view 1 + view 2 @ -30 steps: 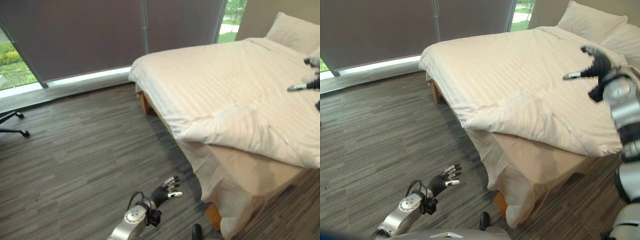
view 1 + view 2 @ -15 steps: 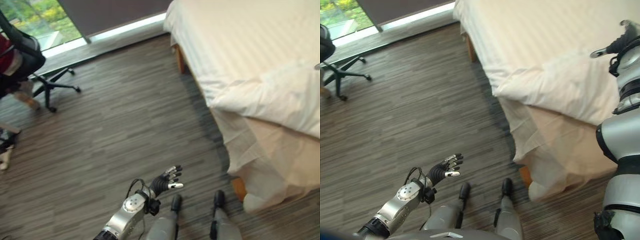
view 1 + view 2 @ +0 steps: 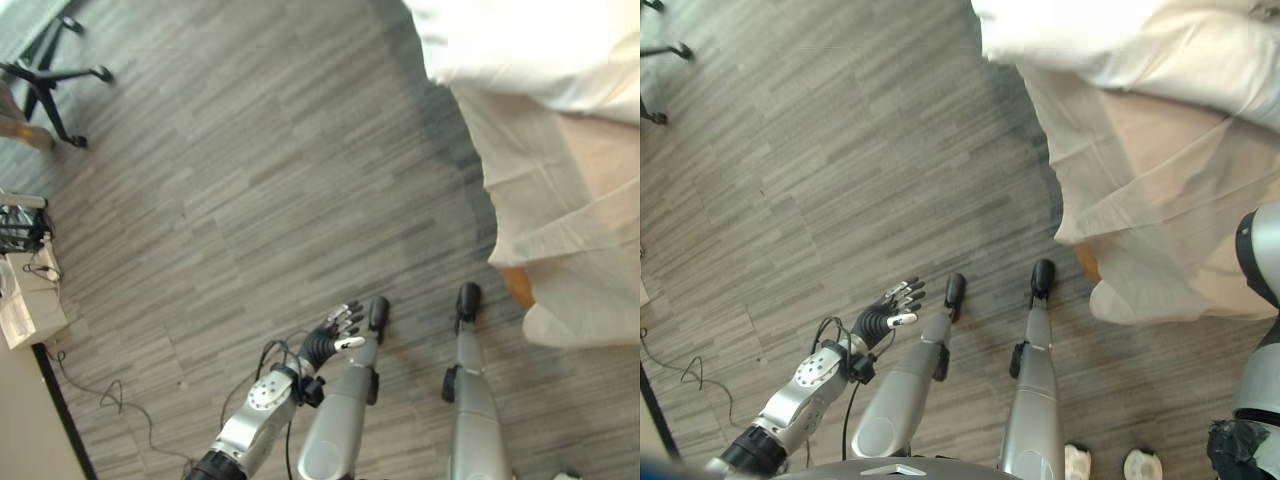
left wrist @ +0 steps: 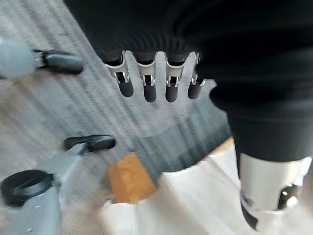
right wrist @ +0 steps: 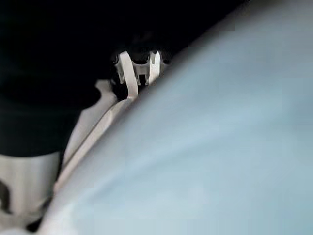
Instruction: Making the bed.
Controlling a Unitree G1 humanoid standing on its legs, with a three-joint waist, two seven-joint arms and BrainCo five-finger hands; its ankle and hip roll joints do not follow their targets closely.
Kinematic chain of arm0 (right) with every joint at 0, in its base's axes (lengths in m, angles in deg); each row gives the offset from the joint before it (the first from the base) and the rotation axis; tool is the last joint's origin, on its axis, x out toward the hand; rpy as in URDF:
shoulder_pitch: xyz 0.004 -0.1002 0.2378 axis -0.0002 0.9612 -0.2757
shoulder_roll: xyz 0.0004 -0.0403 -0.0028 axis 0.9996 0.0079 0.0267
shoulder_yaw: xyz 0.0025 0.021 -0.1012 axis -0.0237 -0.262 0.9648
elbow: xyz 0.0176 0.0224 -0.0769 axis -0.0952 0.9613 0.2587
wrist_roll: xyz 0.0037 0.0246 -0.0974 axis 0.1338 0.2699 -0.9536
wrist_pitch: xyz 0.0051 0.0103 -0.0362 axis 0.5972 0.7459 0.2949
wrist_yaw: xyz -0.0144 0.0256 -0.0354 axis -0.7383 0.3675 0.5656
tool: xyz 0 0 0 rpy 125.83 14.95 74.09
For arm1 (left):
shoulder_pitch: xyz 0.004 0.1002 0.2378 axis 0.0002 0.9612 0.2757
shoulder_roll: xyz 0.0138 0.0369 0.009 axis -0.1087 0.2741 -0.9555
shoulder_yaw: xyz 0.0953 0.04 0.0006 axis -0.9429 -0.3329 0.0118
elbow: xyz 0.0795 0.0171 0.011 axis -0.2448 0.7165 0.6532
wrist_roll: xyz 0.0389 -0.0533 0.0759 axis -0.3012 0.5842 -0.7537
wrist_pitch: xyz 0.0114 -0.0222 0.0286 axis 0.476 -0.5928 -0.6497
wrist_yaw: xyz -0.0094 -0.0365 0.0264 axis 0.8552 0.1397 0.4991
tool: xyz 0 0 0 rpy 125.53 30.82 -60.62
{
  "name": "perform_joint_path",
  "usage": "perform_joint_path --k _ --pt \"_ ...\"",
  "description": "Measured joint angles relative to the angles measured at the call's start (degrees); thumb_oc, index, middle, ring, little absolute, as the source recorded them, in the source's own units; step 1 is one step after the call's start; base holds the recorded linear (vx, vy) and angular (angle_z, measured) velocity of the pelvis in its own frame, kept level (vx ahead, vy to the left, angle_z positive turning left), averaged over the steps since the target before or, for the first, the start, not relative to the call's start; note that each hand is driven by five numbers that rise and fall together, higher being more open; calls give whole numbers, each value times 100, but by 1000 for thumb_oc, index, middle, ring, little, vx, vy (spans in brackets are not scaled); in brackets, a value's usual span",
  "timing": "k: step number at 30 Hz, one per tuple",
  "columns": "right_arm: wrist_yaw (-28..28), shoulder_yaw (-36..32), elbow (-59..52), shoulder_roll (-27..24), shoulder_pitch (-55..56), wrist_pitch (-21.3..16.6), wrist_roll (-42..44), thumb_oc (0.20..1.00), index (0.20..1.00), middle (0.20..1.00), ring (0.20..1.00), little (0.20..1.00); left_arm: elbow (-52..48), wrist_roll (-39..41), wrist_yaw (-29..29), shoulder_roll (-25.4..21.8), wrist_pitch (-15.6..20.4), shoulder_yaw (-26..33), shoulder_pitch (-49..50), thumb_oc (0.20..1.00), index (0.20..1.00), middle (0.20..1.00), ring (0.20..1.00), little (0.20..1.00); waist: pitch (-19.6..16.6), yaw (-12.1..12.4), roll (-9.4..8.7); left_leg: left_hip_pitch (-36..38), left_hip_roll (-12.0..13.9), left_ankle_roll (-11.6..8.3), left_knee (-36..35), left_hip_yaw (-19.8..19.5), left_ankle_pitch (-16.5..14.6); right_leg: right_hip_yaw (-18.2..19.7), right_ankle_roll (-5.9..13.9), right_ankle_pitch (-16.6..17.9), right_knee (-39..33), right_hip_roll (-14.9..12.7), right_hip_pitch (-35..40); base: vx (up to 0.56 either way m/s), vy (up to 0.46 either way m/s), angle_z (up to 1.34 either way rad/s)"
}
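Left hand (image 3: 335, 331) released, fingers spread above streaky grey plank floor (image 3: 220, 180), right hand (image 5: 132, 73) state unclear against pale cloth, rumpled white duvet (image 3: 530, 45) overhanging bed corner, wooden leg (image 4: 129, 178).

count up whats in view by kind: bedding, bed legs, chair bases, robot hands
bedding: 2, white duvet and hanging sheet
wooden bed legs: 1
chair bases: 1
robot hands: 2, left hand and right hand
total: 6
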Motion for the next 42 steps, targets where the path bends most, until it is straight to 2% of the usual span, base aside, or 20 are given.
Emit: perform_joint_path --k 5,8,10,11,12,13,14,15,16,17,19,21,23,28,30,31,33,37,41,42 --pt "7 20 -113 -29 -28 -65 4 200 200 200 200 200 -22 1 -111 4 52 35 -300 1000 1000 1000 1000 1000 1 5 -10 57 14 -14 -3 36 -11 73 -9 19 0 25 29 44 26 -5" --pt "22 -17 -568 -54 403 -109 123 200 200 200 200 200 -19 1 -160 3 59 30 -313 1000 1000 1000 1000 1000 -18 -65 -96 111 12 -30 29 46 -26 120 26 -7 0 39 79 45 28 -5" --pt "204 -945 -2509 -176 2224 -201 494 200 200 200 200 200 -15 -5 -261 -66 96 86 -317 1000 1000 1000 1000 1000 -23 -232 -490 111 62 -103 149 49 -84 147 27 -5 0 97 127 27 17 -4" --pt "220 -1093 -2908 -164 2592 -199 519 200 200 200 200 200 -15 -6 -289 -64 111 126 -309 1000 1000 1000 1000 1000 -23 -302 -579 114 69 -106 151 51 -86 149 28 -5 0 106 130 16 17 -8" --pt "186 -1265 -5393 -579 3862 159 671 200 200 200 200 200 -52 -22 -392 39 154 279 -203 1000 1000 1000 1000 1000 12 -578 -830 145 85 -143 190 85 -111 178 45 6 0 139 149 33 27 -16" --pt "107 -1426 -6665 -653 4606 84 643 200 200 200 200 200 -81 -22 -419 40 186 569 -6 1000 1000 1000 1000 1000 20 -665 -951 185 110 -162 236 160 -146 187 42 9 0 113 185 31 30 -37" --pt "-148 -1581 -7519 -463 5437 -131 609 200 200 200 200 200 29 -32 -467 95 135 640 27 1000 1000 1000 1000 1000 26 -754 -1128 347 158 -157 244 247 -195 303 28 21 1 221 283 49 45 -30" --pt "-299 -1851 -7865 21 6436 -200 600 200 200 200 200 200 -7 -68 -520 19 176 610 123 1000 1000 1000 1000 1000 9 -830 -1157 491 195 -204 291 233 -294 284 78 -52 3 231 461 40 43 -25" --pt "-375 -2317 -7974 490 7522 -373 572 200 200 200 200 200 -105 -127 -516 6 186 557 328 1000 1000 1000 1000 1000 -3 -840 -1177 688 239 -197 263 233 -321 284 19 -102 1 263 636 57 83 -12" --pt "-429 -2319 -7597 869 7665 -510 374 200 200 200 200 200 -111 -130 -554 -116 192 511 481 1000 1000 1000 1000 1000 -32 -979 -1196 855 239 -229 213 269 -344 309 6 -160 1 263 762 57 87 -25" --pt "-466 -2636 -7243 1660 7804 -552 -208 200 200 200 200 200 -82 -257 -612 -248 127 385 426 1000 1000 1000 1000 1000 -202 -1063 -1169 982 221 -208 194 354 -349 287 202 -320 1 215 851 50 91 -17" --pt "-484 -3096 -6513 2272 8036 -557 -722 200 200 200 200 200 197 -301 -690 -70 135 542 225 1000 1000 1000 1000 1000 -372 -1035 -1148 1339 148 -143 16 307 -305 240 200 -317 0 132 1154 37 146 18" --pt "-480 -3201 -5711 2670 8064 -560 -794 200 200 200 200 200 490 -342 -796 -9 128 542 183 1000 1000 1000 1000 1000 -633 -961 -1186 1554 103 -110 -93 271 -297 235 199 -317 -2 83 1329 19 99 15" --pt "-412 -3140 -3507 3108 7651 -605 -898 200 200 200 200 200 812 -349 -831 -19 122 307 198 1000 1000 1000 1000 1000 -1116 -876 -1237 2023 -93 94 -203 228 -290 198 285 -399 -3 -116 1794 32 106 13" --pt "-399 -3710 -2208 3387 7602 -669 -584 200 200 200 200 200 1035 -350 -705 35 103 271 220 1000 1000 1000 1000 1000 -1236 -700 -1252 2474 -141 242 -205 168 -390 111 300 -447 2 -206 2292 51 112 18" --pt "-398 -3741 -1946 3418 7674 -642 -386 200 200 200 200 200 1066 -348 -674 20 92 259 240 1000 1000 1000 1000 1000 -1284 -628 -1256 2654 -146 250 -205 158 -432 100 296 -433 1 -206 2456 61 77 13" --pt "-491 -4138 -1505 3457 8006 -646 313 200 200 200 200 200 1067 -347 -470 -92 28 344 473 1000 1000 1000 1000 1000 -1464 -572 -1254 2986 -207 279 -207 148 -566 38 386 -551 4 -300 2813 87 92 10" --pt "-826 -5192 -1340 3544 8753 -649 1214 200 200 200 200 200 1064 -353 -236 -138 -130 556 759 1000 1000 1000 1000 1000 -1702 -631 -1215 3359 -228 373 -206 150 -686 -1 387 -552 7 -297 3184 46 71 -2" --pt "-982 -5377 -1168 3572 9065 -649 1416 200 200 200 200 200 1061 -477 -1 -56 -171 509 806 1000 1000 1000 1000 1000 -2002 -715 -1125 3631 -188 427 -210 209 -792 11 391 -555 21 -246 3438 32 48 -11" --pt "-993 -5378 -1155 3583 9093 -650 1406 200 200 200 200 200 1054 -508 49 -56 -194 501 792 1000 1000 1000 1000 1000 -2079 -731 -1168 3687 -195 416 -209 214 -818 13 403 -565 18 -241 3443 17 45 -3"
